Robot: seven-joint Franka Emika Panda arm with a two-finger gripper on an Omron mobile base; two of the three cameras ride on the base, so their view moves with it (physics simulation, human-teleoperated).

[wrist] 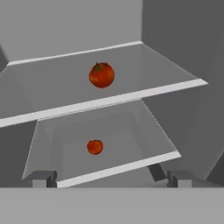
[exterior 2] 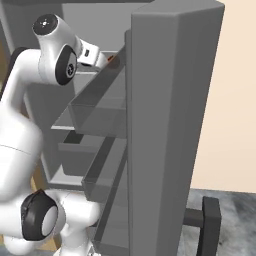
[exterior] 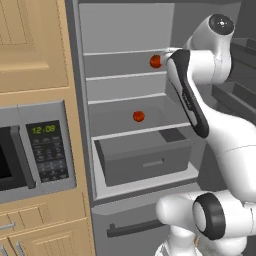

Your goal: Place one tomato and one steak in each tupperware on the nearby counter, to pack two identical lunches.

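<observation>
Two tomatoes sit in the open fridge. One tomato (wrist: 101,75) (exterior: 155,61) rests on an upper glass shelf (wrist: 144,92), and a second tomato (wrist: 95,146) (exterior: 138,116) lies on the shelf below. My gripper (wrist: 111,179) reaches into the fridge at the upper shelf's height. It is open, its fingertips (wrist: 43,177) are wide apart with nothing between them, and it is a short way in front of the upper tomato. The steaks, the tupperware and the counter are out of view.
A grey fridge drawer (exterior: 145,157) sits pushed in under the shelves. The open fridge door (exterior 2: 170,125) with its bins stands close on the right. A microwave (exterior: 35,150) and wooden cabinets (exterior: 30,45) flank the fridge on the left.
</observation>
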